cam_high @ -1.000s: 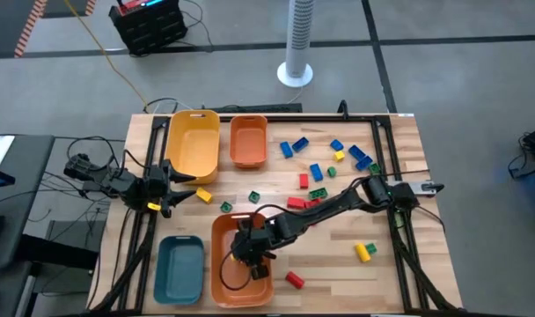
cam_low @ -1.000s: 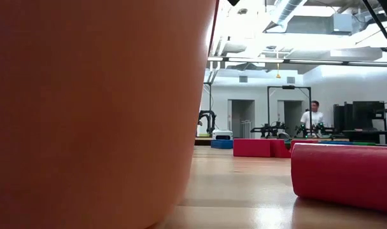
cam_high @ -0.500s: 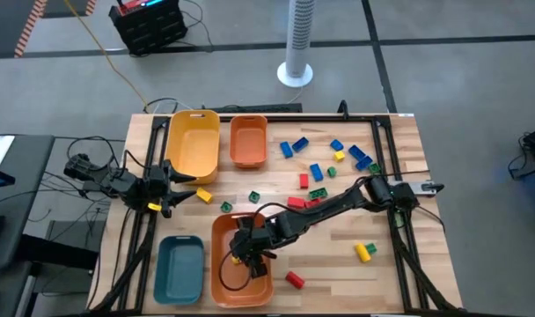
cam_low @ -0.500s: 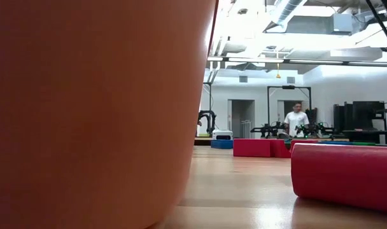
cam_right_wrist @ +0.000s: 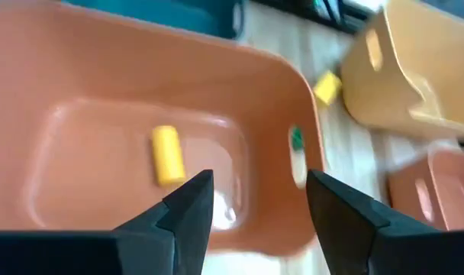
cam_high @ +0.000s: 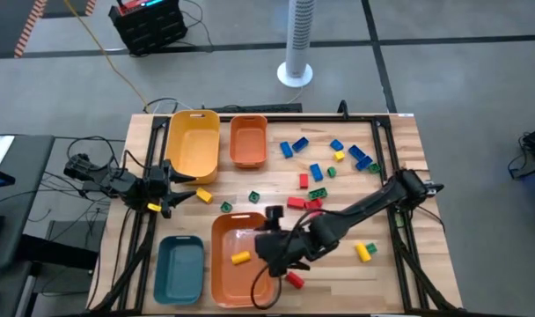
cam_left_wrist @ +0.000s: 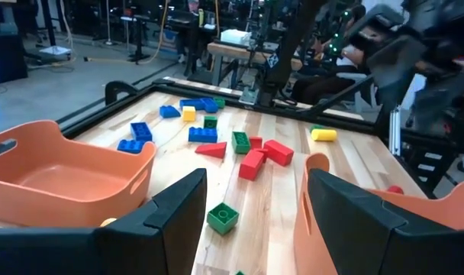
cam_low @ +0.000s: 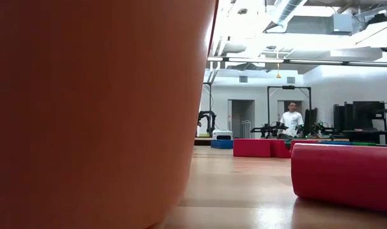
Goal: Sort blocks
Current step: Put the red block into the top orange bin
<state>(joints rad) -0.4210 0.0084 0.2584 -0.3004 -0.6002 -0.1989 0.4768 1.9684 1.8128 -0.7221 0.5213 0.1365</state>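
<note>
Hovering over the big orange bin's [cam_high: 222, 283] right rim, right gripper [cam_high: 269, 255] released (empty), yellow block [cam_high: 240, 257] inside, red block [cam_high: 294, 280] just beside, left gripper [cam_high: 172, 189] open.

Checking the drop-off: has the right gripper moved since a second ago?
Yes. The right gripper, fingers open, has shifted from over the large orange bin toward its right rim, leaving a yellow block inside.

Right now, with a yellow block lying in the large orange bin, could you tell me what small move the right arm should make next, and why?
Probably move across to the red block beside the large orange bin. The right end effector is open and empty at that bin's edge, the yellow block already lies inside, and this red one is the nearest loose block. The left end effector waits open at the table's left side.
</note>
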